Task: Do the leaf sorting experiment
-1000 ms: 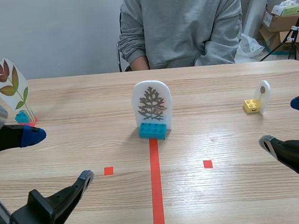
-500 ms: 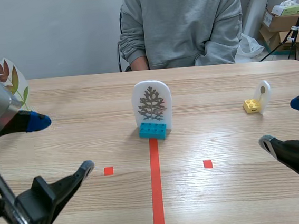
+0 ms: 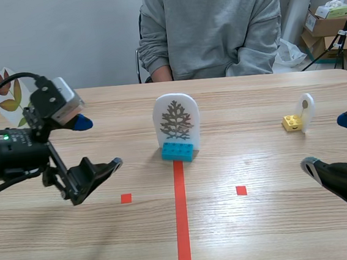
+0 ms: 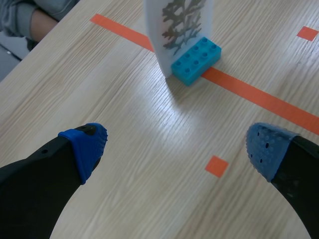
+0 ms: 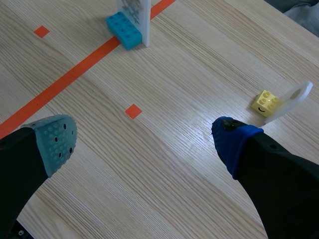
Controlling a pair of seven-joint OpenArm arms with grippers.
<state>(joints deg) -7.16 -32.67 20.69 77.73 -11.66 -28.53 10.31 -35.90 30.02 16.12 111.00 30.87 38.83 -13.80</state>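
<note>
My left gripper (image 3: 100,143) hangs above the light wooden table (image 3: 263,232) with its jaws wide apart and nothing between them. It sits at about nine o'clock of the white arched card printed with a grey-brown feathery leaf, standing in a cyan toy brick (image 3: 177,126). From my left wrist that card (image 4: 182,30) stands upright at twelve o'clock, ahead of the open fingers and clear of them, on the orange-red tape line (image 3: 180,215).

My right gripper (image 3: 331,144) is raised at four o'clock of the card, also spread and empty. The small white card on a yellow brick (image 3: 300,115) stands near it at about eleven o'clock. A white card with red and green leaves (image 3: 10,96) stands at ten o'clock of the middle card, partly behind my left arm.

I judge this to be the approach: the middle card looks like the one to sort, and it is not yet gripped. Next I need to bring my left jaws on either side of it, low near the brick, and close squarely so it does not tip.
</note>
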